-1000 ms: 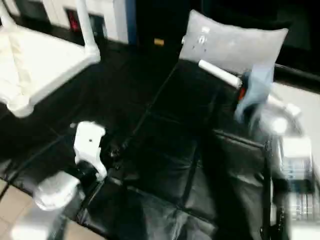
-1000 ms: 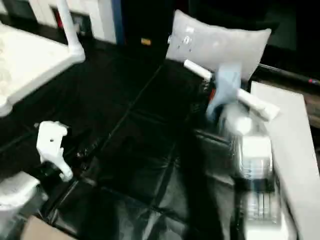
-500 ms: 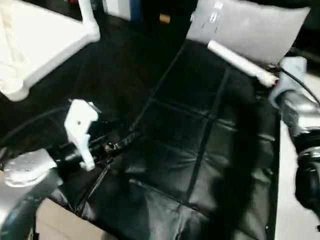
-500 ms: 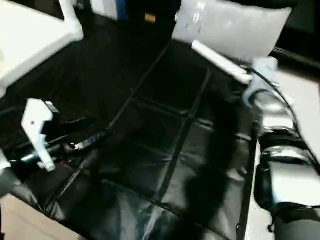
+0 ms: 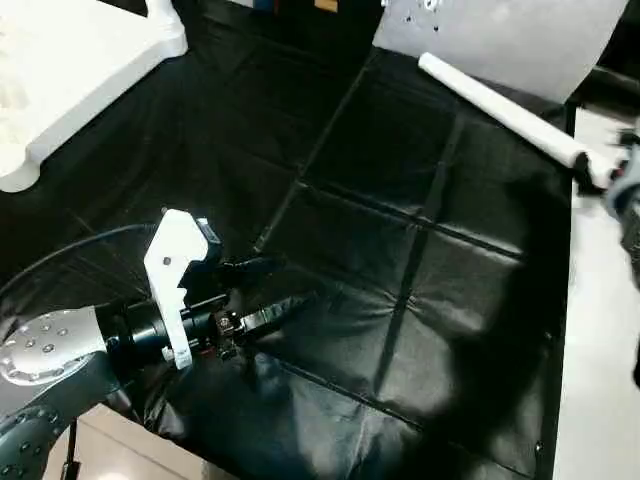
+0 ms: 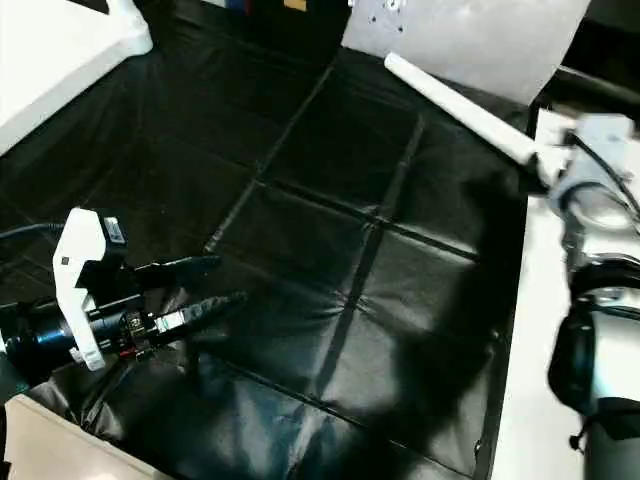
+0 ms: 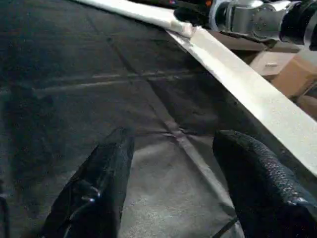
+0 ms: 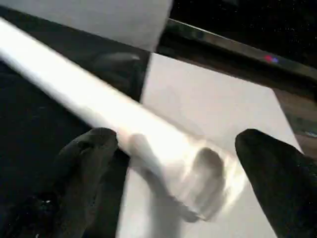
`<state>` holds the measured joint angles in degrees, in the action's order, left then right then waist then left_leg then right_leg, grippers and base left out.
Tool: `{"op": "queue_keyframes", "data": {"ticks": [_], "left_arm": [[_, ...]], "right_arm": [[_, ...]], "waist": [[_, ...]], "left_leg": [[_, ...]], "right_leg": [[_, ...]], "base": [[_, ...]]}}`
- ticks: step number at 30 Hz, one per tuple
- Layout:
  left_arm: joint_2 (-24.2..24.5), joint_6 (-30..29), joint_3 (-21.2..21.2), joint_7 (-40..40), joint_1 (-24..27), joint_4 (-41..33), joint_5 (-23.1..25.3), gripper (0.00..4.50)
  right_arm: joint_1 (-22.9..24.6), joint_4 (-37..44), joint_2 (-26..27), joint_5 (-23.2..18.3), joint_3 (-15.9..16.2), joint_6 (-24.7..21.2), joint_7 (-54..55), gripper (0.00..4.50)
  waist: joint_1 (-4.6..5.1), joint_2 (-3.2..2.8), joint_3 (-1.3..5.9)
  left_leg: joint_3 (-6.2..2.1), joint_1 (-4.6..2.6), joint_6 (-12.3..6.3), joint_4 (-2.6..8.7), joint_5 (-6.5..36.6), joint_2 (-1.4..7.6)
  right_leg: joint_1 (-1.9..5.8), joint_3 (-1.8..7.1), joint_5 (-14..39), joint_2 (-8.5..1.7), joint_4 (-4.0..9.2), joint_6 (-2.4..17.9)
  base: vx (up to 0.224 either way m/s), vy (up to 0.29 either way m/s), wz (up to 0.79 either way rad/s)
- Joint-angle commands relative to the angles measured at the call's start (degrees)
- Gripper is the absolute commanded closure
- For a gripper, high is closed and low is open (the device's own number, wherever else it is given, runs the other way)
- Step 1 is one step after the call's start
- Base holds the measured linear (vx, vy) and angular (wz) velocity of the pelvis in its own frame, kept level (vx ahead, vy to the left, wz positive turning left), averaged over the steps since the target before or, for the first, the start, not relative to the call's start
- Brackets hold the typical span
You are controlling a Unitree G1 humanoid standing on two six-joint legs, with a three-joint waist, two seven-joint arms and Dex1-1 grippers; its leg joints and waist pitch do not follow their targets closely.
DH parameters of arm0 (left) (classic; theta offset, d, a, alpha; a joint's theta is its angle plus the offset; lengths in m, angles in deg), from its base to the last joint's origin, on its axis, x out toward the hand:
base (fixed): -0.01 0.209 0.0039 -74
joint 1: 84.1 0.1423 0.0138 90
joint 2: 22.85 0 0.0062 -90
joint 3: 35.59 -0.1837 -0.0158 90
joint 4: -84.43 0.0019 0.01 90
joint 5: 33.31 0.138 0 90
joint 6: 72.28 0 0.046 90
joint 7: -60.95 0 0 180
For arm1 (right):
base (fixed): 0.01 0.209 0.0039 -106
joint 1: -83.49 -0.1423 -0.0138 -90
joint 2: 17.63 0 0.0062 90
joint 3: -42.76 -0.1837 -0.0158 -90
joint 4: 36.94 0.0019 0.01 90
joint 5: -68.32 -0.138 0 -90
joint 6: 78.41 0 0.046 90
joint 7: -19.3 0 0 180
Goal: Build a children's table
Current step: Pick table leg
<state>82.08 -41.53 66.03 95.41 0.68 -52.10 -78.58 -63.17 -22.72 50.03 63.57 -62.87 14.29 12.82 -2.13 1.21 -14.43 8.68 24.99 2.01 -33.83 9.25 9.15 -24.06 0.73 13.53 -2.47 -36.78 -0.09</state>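
One leg in play: the loose leg point(image 5: 497, 98), a white tapered tube, lies on the black mat point(image 5: 380, 260) at its far right, in front of the pale pad point(image 5: 520, 35).
Change, right arm: compared with a second ago, the right gripper point(image 8: 173, 163) has left the middle of the leg and now sits at its near end, where that end overhangs the white board point(image 6: 520, 330) beside the mat.
Change, view: the head camera has tipped down and the whole scene has shifted, so the leg's apparent slide up the picture is not taken as a move of the leg.
Right gripper state: fingers point(image 8: 81, 168) spread wide, one either side of the leg's end; not closed on it, contact not confirmed.
Left gripper state: the left gripper point(image 5: 262, 290) is released and empty, fingers point(image 7: 94, 193) parted above bare mat, well apart from the leg.
Meaning for task: judged a pre-grasp at the leg's end; the leg is not yet lifted.
Leg long axis: flat on the mat, running diagonally from far-centre by the pad to near-right at the mat's edge.
Leg pointing: the near end points toward the right arm; which end is the narrow one cannot be told.
Table top: the table top point(image 5: 70, 70) sits at far left on the mat, one leg point(image 5: 158, 8) apparently upright at its corner; well apart from the loose leg.
Next need (judgement): close on the end, then carry the leg across the mat to an open corner socket.
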Motion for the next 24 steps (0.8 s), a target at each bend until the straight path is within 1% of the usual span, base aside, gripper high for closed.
{"op": "queue_keyframes", "data": {"ticks": [1,2,3,5,7,8,10,11,12,13,15,17,18,19,20,22,23,24], "left_arm": [[1.0,-1.2,1.4,-0.8,0.3,-2.1,-1.7,1.38],[1.1,-1.3,1.5,-0.8,0.3,-2.2,-2.0,1.38],[1.1,-1.5,1.9,-1.1,0.4,-2.3,-2.2,1.38],[1.6,-1.9,2.9,-1.4,0.5,-2.7,-3.2,1.38],[1.7,-2.1,3.4,-1.6,0.6,-2.9,-3.6,1.38],[1.8,-2.6,4.2,-2.1,0.7,-3.5,-4.3,1.38],[1.9,-2.9,4.6,-2.7,0.9,-3.9,-5.1,1.38],[2.2,-2.9,4.9,-2.9,0.9,-3.9,-5.5,1.38],[2.2,-2.9,4.9,-2.9,0.9,-3.9,-5.5,1.38],[2.7,-3.1,5.9,-3.6,1.0,-4.1,-7.3,1.38],[3.1,-3.4,6.8,-4.0,1.0,-4.2,-9.0,1.38],[3.2,-3.6,6.9,-4.0,0.9,-4.2,-10.1,1.38],[3.3,-3.7,7.0,-3.9,0.8,-4.2,-10.6,1.38],[3.2,-3.7,7.0,-3.9,0.7,-4.2,-10.7,1.38],[3.2,-3.7,7.1,-3.9,0.6,-4.2,-10.9,1.38],[3.2,-3.9,7.1,-4.2,0.5,-4.2,-11.2,1.38],[3.4,-4.0,7.2,-4.5,0.3,-4.1,-11.7,1.38],[3.4,-4.0,7.2,-4.5,0.3,-4.1,-11.7,1.38]], "right_arm": [[-0.4,-1.5,-1.3,-2.0,-2.5,-0.5,0.6,0.0],[-0.3,-1.5,-1.3,-2.1,-2.7,-0.6,0.6,0.0],[-0.2,-1.6,-1.3,-2.9,-3.5,-0.7,0.3,0.0],[0.0,-1.8,-1.3,-3.9,-4.9,-0.7,-0.1,0.0],[0.0,-1.9,-1.2,-4.6,-5.8,-0.7,-0.2,0.0],[0.4,-2.1,-1.5,-5.7,-7.4,-0.5,0.3,0.0],[0.8,-2.2,-1.8,-5.7,-8.0,-0.7,1.3,0.0],[0.9,-2.2,-1.9,-5.7,-8.2,-0.7,1.6,0.0],[0.9,-2.2,-1.9,-5.7,-8.2,-0.7,1.6,0.0],[1.3,-2.3,-1.7,-6.4,-9.5,-0.7,1.0,0.0],[1.5,-2.3,-1.6,-7.0,-10.5,-0.8,0.6,0.0],[1.7,-2.4,-1.5,-7.6,-11.1,-0.9,0.6,0.0],[1.8,-2.4,-1.5,-8.1,-11.7,-1.1,0.8,0.0],[2.0,-2.4,-1.6,-8.3,-12.0,-1.2,1.1,0.0],[2.0,-2.4,-1.6,-8.5,-12.3,-1.3,1.5,0.0],[2.2,-2.4,-1.7,-8.7,-12.8,-1.2,1.9,0.0],[2.9,-2.4,-2.3,-9.0,-13.6,-0.8,2.7,0.0],[2.9,-2.4,-2.3,-9.0,-13.6,-0.8,2.7,0.0]], "waist": [[-0.4,0.41,3.88],[-0.43,0.35,3.8],[-0.55,0.15,3.68],[-0.61,0.37,3.5],[-0.74,0.38,3.3],[-0.92,0.4,3.07],[-1.07,0.45,2.99],[-1.34,0.5,2.89],[-1.44,0.44,2.88],[-1.62,0.3,2.68],[-1.85,0.28,2.62],[-1.98,0.25,2.51],[-2.1,0.12,2.55],[-2.2,0.1,2.52],[-2.35,-0.06,2.47],[-2.61,0.0,2.47],[-3.04,-0.27,2.45],[-3.04,-0.27,2.45]], "left_leg": [[0.13,-2.0,-4.28,3.02,1.0,2.22],[0.11,-2.04,-4.52,3.0,0.8,2.22],[0.09,-2.04,-4.61,3.01,0.8,2.23],[0.06,-1.96,-4.69,3.05,1.2,2.28],[0.07,-2.05,-4.72,3.09,1.7,2.35],[0.04,-2.08,-4.9,3.11,1.5,2.41],[0.06,-2.11,-4.83,3.11,1.4,2.37],[0.06,-2.14,-4.7,3.12,1.0,2.32],[0.04,-2.17,-4.65,3.12,1.0,2.32],[0.01,-2.2,-4.45,3.21,1.6,2.35],[0.04,-2.21,-3.81,3.23,2.3,2.22],[-0.06,-2.19,-3.58,3.29,2.3,2.25],[-0.1,-2.22,-3.54,3.29,1.9,2.27],[-0.05,-2.28,-3.52,3.27,1.7,2.3],[-0.1,-2.31,-3.49,3.27,1.5,2.3],[-0.02,-2.36,-3.37,3.27,1.3,2.28],[-0.08,-2.43,-3.02,3.32,1.5,2.32],[-0.08,-2.43,-3.02,3.32,1.5,2.32]], "right_leg": [[3.37,1.59,-11.5,-3.57,3.06,16.7],[3.34,1.57,-12.2,-3.53,3.07,16.7],[3.33,1.55,-12.4,-3.59,3.06,16.9],[3.37,1.53,-12.2,-3.55,3.1,17.1],[3.3,1.58,-11.1,-3.69,3.17,17.3],[3.24,1.63,-10.8,-3.72,3.17,17.3],[3.19,1.61,-10.6,-3.67,3.23,17.3],[3.11,1.57,-10.7,-3.56,3.24,17.2],[3.06,1.57,-10.5,-3.56,3.24,17.0],[2.93,1.58,-9.6,-3.6,3.36,16.7],[2.99,1.65,-8.8,-3.61,3.4,16.6],[2.95,1.6,-8.5,-3.57,3.44,16.4],[2.95,1.63,-8.9,-3.62,3.38,16.4],[2.92,1.65,-9.4,-3.58,3.43,16.4],[2.87,1.62,-9.6,-3.58,3.39,16.4],[2.84,1.62,-10.1,-3.44,3.4,16.3],[2.8,1.61,-9.9,-3.49,3.42,16.1],[2.8,1.61,-9.9,-3.49,3.42,16.1]], "base": [[0.0,0.0,0.0],[0.0,0.0,0.0],[0.0,0.0,0.0],[0.0,0.0,0.0],[0.0,0.0,0.0],[0.0,0.0,0.0],[0.0,0.0,0.0],[0.0,0.0,0.0],[0.0,0.0,0.0],[0.0,0.0,0.0],[0.0,0.0,0.0],[0.0,0.0,0.0],[0.0,0.0,0.0],[0.0,0.0,0.0],[0.0,0.0,0.0],[0.0,0.0,0.0],[0.0,0.0,0.0],[0.0,0.0,0.0]]}}
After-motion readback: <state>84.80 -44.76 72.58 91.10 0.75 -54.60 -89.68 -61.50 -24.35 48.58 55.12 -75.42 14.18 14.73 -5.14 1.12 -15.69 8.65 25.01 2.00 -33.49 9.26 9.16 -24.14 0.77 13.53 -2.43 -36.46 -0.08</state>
